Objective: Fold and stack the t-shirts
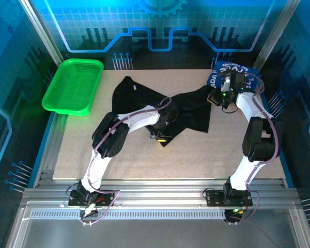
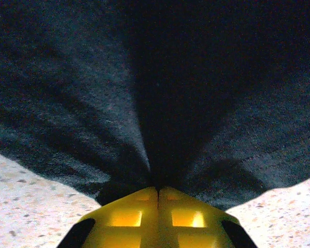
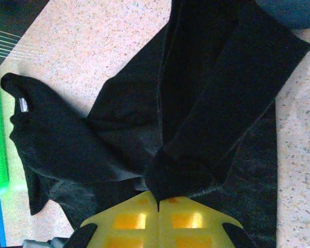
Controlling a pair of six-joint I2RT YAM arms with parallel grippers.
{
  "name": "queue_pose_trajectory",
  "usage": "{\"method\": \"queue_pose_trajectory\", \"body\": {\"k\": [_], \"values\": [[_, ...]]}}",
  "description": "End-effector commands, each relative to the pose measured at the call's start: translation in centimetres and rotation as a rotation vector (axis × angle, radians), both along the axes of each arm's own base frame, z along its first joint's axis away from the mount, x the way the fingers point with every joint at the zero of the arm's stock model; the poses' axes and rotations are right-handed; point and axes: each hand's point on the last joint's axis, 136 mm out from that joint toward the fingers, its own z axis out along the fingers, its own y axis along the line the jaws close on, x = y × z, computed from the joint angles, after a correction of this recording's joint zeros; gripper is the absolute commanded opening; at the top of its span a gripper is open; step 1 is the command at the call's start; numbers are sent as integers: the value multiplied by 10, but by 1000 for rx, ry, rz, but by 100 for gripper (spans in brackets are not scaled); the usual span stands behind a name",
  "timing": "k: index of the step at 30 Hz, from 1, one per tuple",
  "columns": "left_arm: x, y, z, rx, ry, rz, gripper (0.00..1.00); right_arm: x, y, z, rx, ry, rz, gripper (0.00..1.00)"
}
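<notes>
In the middle of the bench [image 1: 222,155], the black t-shirt [image 1: 139,98] lies crumpled and only half spread. It runs from its collar at the far left toward the right, with a point of cloth reaching toward the near edge. At that near point the left jaws are shut tight on the fabric. In the left wrist view the yellow fingertips [image 2: 129,217] meet with no gap, and the cloth [image 2: 93,103] fans out from the pinch in taut creases. The right jaws, at the shirt's right end, are likewise closed on a bunched fold of black cloth [image 3: 196,103], their yellow fingertips [image 3: 129,219] pressed together beneath it.

Gripping two well-separated spots looks meant to let the arms draw the garment out flat before any fold is made. Which part of the shirt each pair holds I cannot tell, though a white label [image 3: 23,103] marks the collar at the end away from the right jaws.

Just beyond the right arm [image 1: 248,108], in the far right corner, the folded blue t-shirts [image 1: 227,67] with white lettering form the stack, near enough for the black one to go on top once folded. The green basket [image 1: 72,85] sits at the far left, apart from the work. By my reading, the folding itself is not yet begun.
</notes>
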Motion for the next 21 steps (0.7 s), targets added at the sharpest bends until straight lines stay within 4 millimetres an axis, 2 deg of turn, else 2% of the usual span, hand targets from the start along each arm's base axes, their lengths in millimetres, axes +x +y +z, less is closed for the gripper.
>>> {"method": "queue_pose_trajectory", "body": {"k": [1,6,10,13,18,21], "values": [[7,47,12,75,-24,38,0,0,-2,35,36,-82,-11,0],[49,79,99,-62,-247,170,0,-1,-6,74,54,-159,-26,0],[70,105,174,-147,-428,240,0,-4,-6,111,56,-229,-27,0],[80,126,237,-198,-581,273,0,-7,-9,149,56,-303,-33,0],[85,172,354,-275,-862,339,0,-18,-22,234,80,-465,-74,0],[82,202,416,-294,-1001,367,0,-31,-31,283,83,-556,-99,0]]}}
